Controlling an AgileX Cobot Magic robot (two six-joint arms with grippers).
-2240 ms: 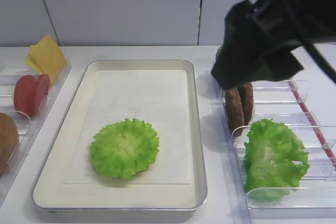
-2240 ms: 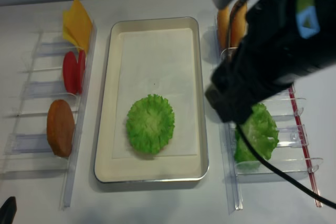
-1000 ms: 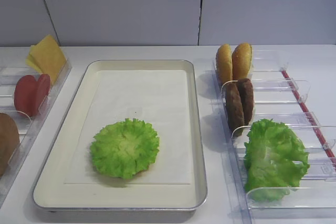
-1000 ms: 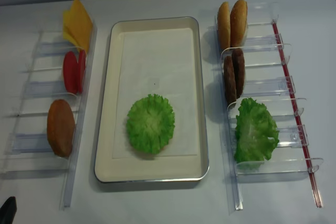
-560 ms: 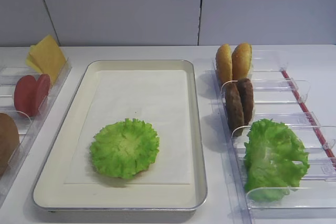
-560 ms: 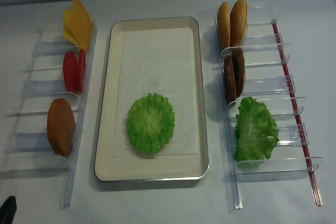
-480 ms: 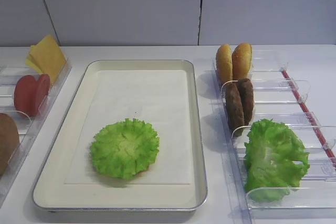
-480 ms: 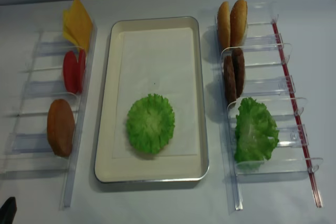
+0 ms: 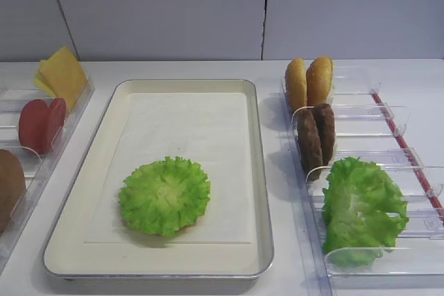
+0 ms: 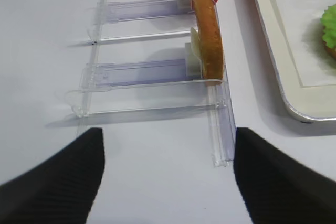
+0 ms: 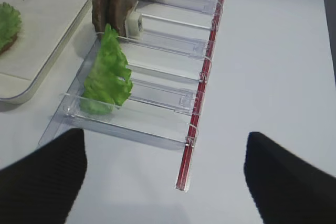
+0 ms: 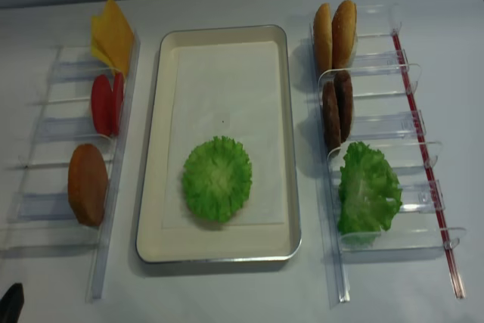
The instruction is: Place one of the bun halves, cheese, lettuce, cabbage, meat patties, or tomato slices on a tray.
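Observation:
The round frilly lettuce [image 9: 164, 195] [image 12: 217, 178] lies on a brown piece of food on the near part of the cream tray [image 9: 187, 123] [image 12: 223, 81]. Bun halves [image 9: 310, 81], meat patties [image 9: 316, 136] and a bigger bunch of green leaves [image 9: 362, 209] stand in the right bins. Cheese [image 9: 62, 74], tomato slices [image 9: 41, 123] and another bun half [image 12: 87, 184] stand in the left bins. My right gripper [image 11: 164, 140] hangs open and empty near the right bins' front end. My left gripper [image 10: 168, 135] is open and empty before the left bins. Only the left one's tip shows in the high views.
Clear plastic bins [image 12: 386, 122] with a red strip [image 11: 202, 82] run along the tray's right side. A matching row of bins [image 12: 45, 130] runs along its left. A white wall stands behind the table.
The right arm, which hung over the right bins two seconds ago, has drawn back out of the high views. In the last second nothing on the table has moved.

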